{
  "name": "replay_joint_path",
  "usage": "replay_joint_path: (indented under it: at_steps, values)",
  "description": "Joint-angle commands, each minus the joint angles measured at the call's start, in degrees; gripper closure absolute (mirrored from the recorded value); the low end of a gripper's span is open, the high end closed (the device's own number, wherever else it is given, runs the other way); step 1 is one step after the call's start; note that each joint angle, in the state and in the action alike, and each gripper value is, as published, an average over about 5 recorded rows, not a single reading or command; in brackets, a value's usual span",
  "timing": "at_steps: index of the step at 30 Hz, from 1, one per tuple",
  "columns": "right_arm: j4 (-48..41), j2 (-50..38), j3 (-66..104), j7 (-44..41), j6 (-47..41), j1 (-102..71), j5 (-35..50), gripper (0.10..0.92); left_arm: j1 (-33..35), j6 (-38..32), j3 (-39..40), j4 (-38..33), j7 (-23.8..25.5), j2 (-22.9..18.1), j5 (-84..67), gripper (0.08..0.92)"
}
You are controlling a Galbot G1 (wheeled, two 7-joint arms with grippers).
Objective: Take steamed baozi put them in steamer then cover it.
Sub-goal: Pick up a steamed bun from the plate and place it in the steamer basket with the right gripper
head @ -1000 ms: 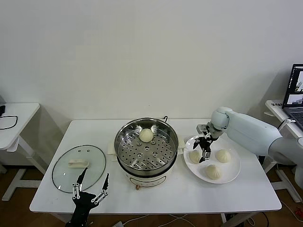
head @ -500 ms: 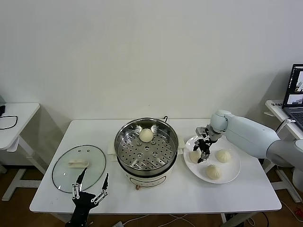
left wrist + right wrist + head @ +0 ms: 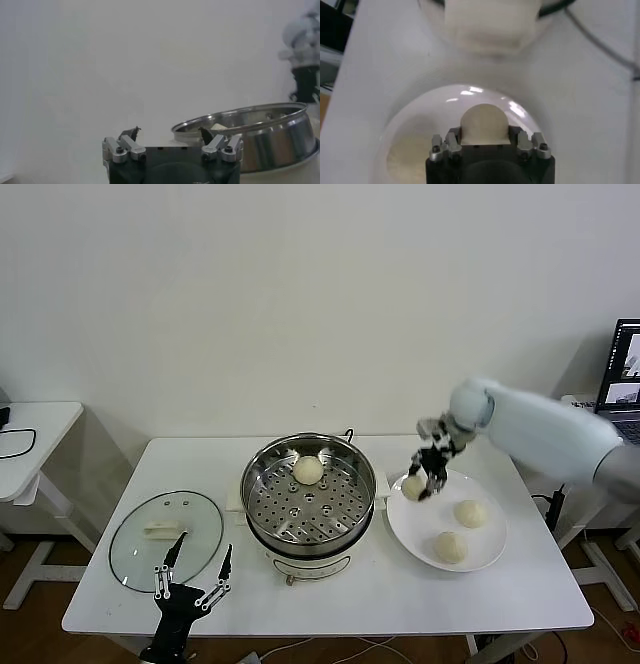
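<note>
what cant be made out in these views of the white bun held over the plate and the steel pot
- Right wrist view: the right gripper body hides the lower part of the held cream-white dough bun.
- Left wrist view: the shiny steel steamer pot wall hides its tray; only a sliver of the bun inside shows.
- Head view: the open left gripper arm is cut off by the edge.

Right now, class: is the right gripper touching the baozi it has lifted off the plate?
Touching. In the right wrist view, the right gripper has its fingers pressed on both sides of the baozi, held above the white plate.
</note>
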Motion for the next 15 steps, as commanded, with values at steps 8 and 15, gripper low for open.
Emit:
replay_joint_path:
  at_steps: [8, 15]
  values:
    - [16.1, 10.59, -9.19, -1.01, -6.81, 20.73, 14.68, 0.396, -0.32, 0.09, 0.94, -0.56, -0.07, 0.19, 0.1, 0.177]
    - [16.37, 18.19, -10.43, 8.1, -13.4, 13.77, 18.6, 0.397, -1.12, 0.06, 1.31, -0.2, -0.31, 0.23, 0.1, 0.177]
